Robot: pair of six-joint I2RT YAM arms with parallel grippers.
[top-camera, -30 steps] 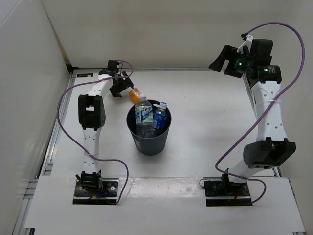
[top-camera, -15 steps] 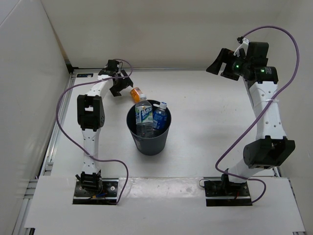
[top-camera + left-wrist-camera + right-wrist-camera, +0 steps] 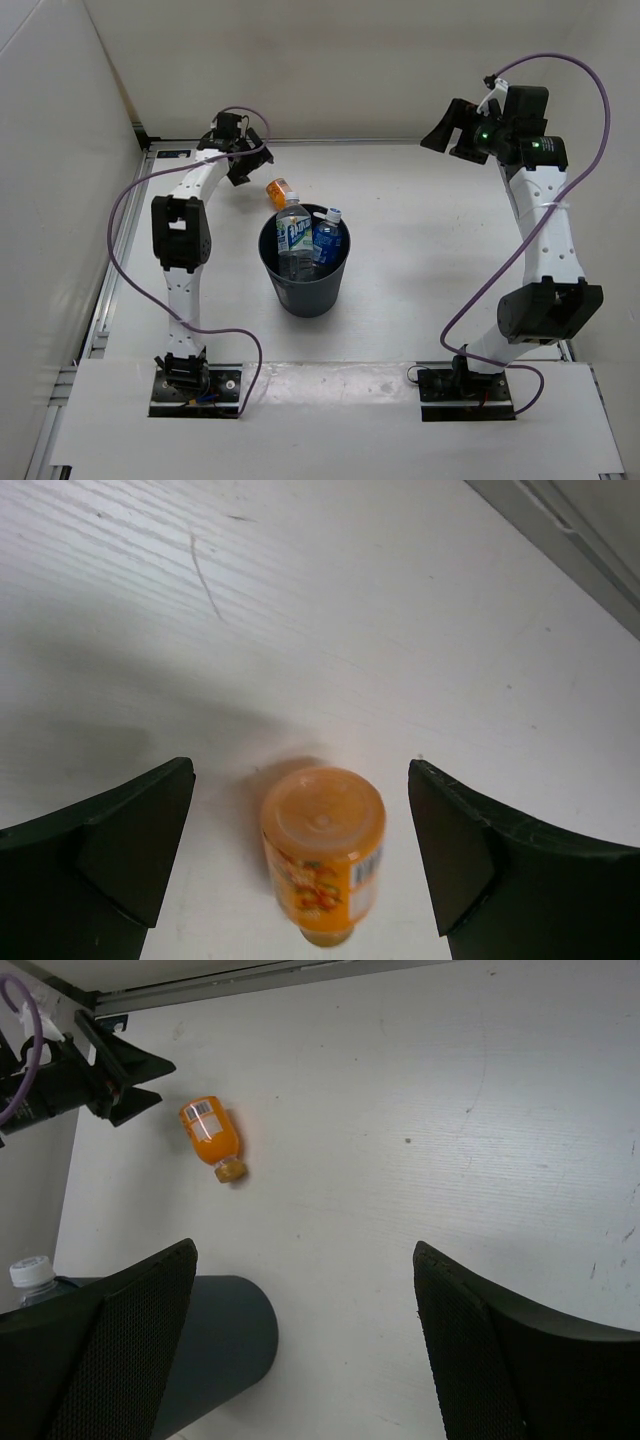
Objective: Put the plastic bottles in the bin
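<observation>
Behind the bin (image 3: 305,295), the left claw (image 3: 300,770), wide open and empty, lines up on the orange bottle (image 3: 323,852), likely next to reach and clamp it; the right claw (image 3: 305,1260) gapes empty.

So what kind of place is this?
Most likely a robot lab workbench: a left arm and right arm bolted to a white table, plain white panels boxing it in, plus a bin and an orange bottle to practise on.

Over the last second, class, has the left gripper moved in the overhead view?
Yes. The left gripper has risen, still lined up on the orange bottle, which lies unmoved behind the bin.
</observation>
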